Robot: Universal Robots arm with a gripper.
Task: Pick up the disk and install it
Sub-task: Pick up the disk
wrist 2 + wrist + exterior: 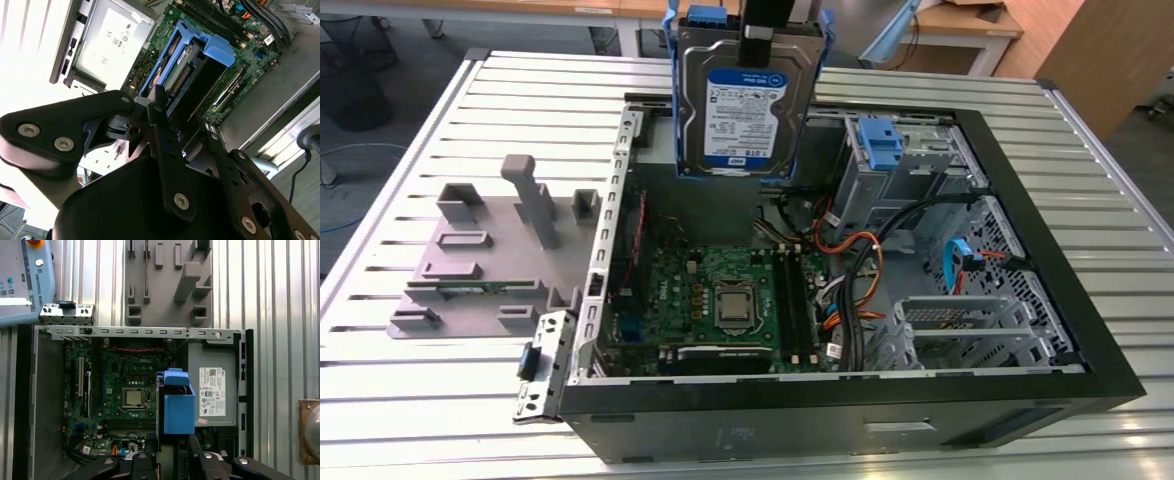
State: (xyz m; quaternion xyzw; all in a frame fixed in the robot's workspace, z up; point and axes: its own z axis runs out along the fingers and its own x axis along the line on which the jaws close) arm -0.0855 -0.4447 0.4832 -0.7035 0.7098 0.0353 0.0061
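Observation:
The disk [744,100], a silver drive with a white-and-blue label in a blue plastic carrier, hangs upright above the back of the open computer case [1107,390]. My gripper [758,40] comes down from above and is shut on the disk's top edge. In the first wrist view the disk [177,407] is seen edge-on, over the case between the motherboard and the power supply. The second wrist view shows its blue carrier [200,47] past my black fingers [159,112], with the motherboard beyond.
Inside the case lie a green motherboard [720,300], black and orange cables [861,270], a drive cage with a blue carrier [881,145] and a grey power supply [212,390]. A grey stand with upright posts [494,250] sits on the slatted table at the exterior view's left.

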